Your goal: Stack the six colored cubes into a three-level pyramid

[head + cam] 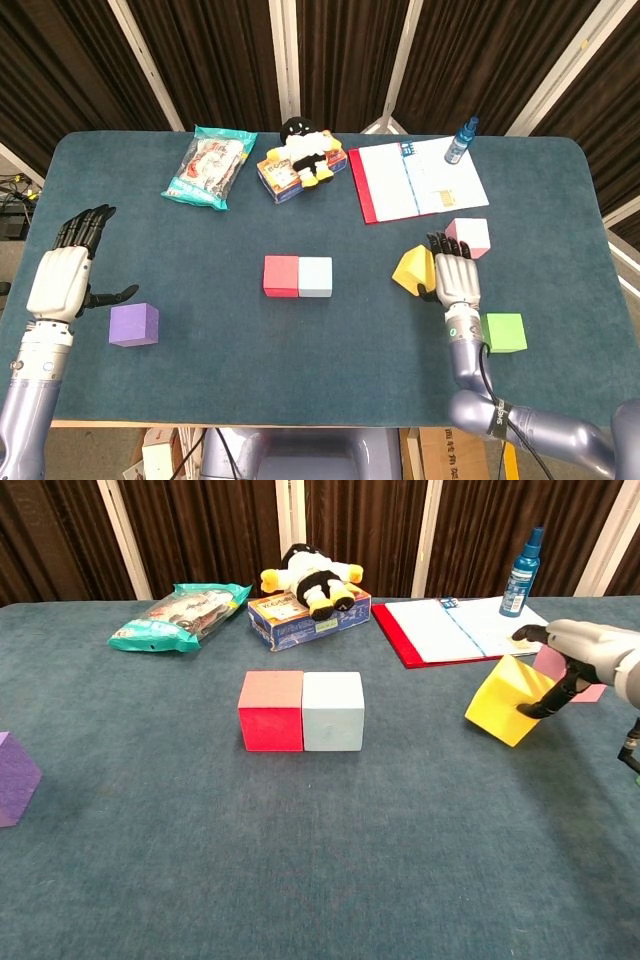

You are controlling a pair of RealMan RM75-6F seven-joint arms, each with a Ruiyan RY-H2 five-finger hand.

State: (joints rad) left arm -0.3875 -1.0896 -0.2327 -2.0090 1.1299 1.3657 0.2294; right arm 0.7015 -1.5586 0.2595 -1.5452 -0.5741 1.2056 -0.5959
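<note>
A red cube [281, 276] and a light blue cube [315, 276] stand side by side, touching, at mid-table. My right hand [457, 278] grips the yellow cube [413, 268], which is tilted on an edge; in the chest view the thumb sits on the yellow cube's [508, 700] front face. Just behind that hand lies a pink cube [467, 237]. Near the front right a green cube [505, 332] rests on the cloth. My left hand [60, 280] hovers open at the left edge, above and left of the purple cube [134, 324].
Along the back stand a snack bag [210, 165], a box with a plush toy [298, 160] on it, an open red binder [415, 180] and a blue spray bottle [461, 140]. The table's front edge [250, 422] runs well below the cubes.
</note>
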